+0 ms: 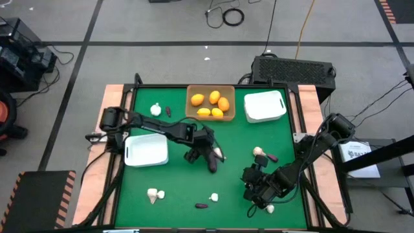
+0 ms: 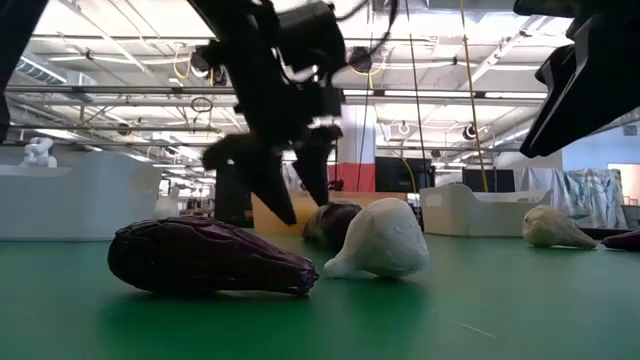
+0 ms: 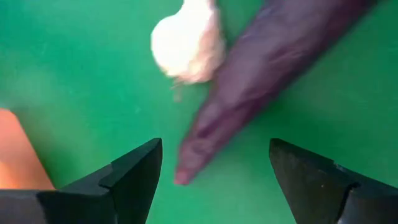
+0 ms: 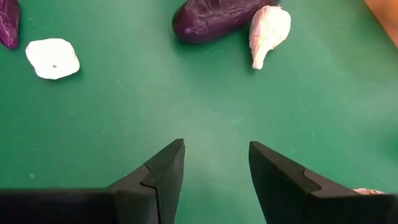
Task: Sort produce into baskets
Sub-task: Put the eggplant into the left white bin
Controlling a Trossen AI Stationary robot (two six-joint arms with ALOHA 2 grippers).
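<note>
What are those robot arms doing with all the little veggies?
They are sorting them into baskets. The left end effector hangs open over a purple eggplant lying beside a garlic bulb mid-table. The right end effector waits open near the front. The oranges already sit in the brown basket; both white baskets look empty.

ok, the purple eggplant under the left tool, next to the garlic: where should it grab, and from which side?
Probably from above, across the eggplant narrow way, at mid-body. It lies flat on the mat, long and tapering to a tip, so closing across its width suits it best. The left tool is open with that tip between its fingers. A garlic bulb sits against one flank farther up, so grip short of it.
</note>
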